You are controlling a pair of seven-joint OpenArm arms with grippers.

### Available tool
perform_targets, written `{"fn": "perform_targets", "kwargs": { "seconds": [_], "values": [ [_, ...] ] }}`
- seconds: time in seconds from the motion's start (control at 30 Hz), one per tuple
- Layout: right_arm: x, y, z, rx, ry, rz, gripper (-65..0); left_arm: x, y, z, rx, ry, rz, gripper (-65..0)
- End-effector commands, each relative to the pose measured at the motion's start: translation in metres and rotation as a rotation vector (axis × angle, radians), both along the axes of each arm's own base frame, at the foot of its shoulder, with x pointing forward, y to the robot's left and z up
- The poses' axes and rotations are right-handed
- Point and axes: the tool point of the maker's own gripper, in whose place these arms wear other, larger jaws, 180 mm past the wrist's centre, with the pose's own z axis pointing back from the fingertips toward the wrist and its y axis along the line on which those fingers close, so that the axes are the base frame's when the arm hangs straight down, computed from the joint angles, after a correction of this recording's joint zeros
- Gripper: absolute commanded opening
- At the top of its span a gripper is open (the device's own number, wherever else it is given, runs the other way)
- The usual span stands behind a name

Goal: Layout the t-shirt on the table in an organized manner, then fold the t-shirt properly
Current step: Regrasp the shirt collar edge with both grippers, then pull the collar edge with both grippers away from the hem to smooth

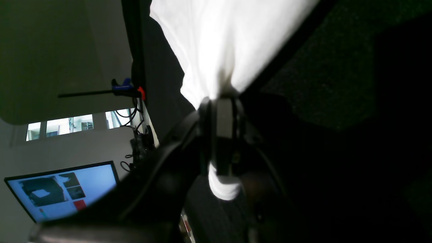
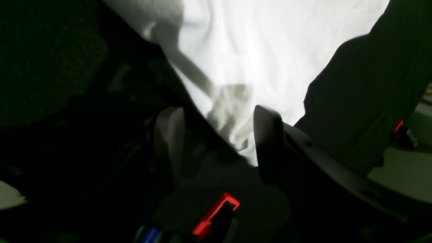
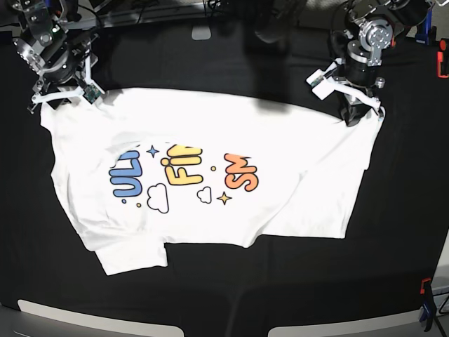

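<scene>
We're still laying out the t-shirt [image 3: 203, 168] on the counter [image 3: 393, 232]: left end effector [image 1: 221, 101] clamped on its corner, right end effector [image 2: 219, 141] apart, apparently straddling cloth. Next: pinch, tension flat.

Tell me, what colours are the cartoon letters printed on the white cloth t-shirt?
Blue, yellow and orange letters on the white cloth t-shirt, clearest in the base view.

The t-shirt [image 3: 203, 182] print reads, perhaps partly folded over, "ULI", "FIN", "SM"
</scene>
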Motion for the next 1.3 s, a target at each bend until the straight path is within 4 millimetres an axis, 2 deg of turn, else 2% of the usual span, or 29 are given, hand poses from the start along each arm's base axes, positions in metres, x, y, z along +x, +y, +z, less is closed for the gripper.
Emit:
{"fn": "perform_targets", "kwargs": {
  "seconds": [0.0, 0.2, 0.43, 0.53, 0.63, 0.7, 0.93, 1.1, 1.27],
  "values": [
    [0.005, -0.006, 0.005, -0.022, -0.013, 0.019, -33.1, -0.004, 0.015, -0.004, 0.044, 0.019, 0.030, -65.0],
    [-0.002, -0.009, -0.017, -0.093, 0.042, 0.135, -33.2, -0.004, 0.016, -0.004, 0.044, 0.019, 0.030, -65.0],
    [0.014, 0.001, -0.035, -0.182, -0.004, 0.187, -33.3, -0.004, 0.015, -0.004, 0.044, 0.019, 0.031, -65.0],
    [0.010, 0.001, -0.042, -0.240, 0.018, 0.199, -40.7, -0.004, 0.016, -0.004, 0.045, 0.019, 0.033, -65.0],
    [0.006, -0.002, -0.039, -0.318, -0.012, 0.190, -53.4, -0.004, 0.020, -0.003, 0.060, 0.019, 0.047, -65.0],
    [0.003, -0.004, -0.037, -0.363, -0.026, 0.188, -65.0, -0.004, 0.020, -0.002, 0.075, 0.009, 0.037, -65.0],
    [0.002, 0.001, -0.032, -0.385, -0.036, 0.205, -65.0, -0.004, 0.020, 0.009, 0.111, -0.025, 0.047, -65.0],
    [0.014, 0.007, -0.009, -0.381, -0.088, 0.231, -65.0, 0.002, 0.008, 0.029, 0.064, -0.058, 0.040, -65.0],
    [0.021, 0.004, 0.012, -0.409, -0.118, 0.243, -65.0, -0.006, 0.007, 0.022, 0.051, 0.034, 0.032, -65.0]
  ]
}}
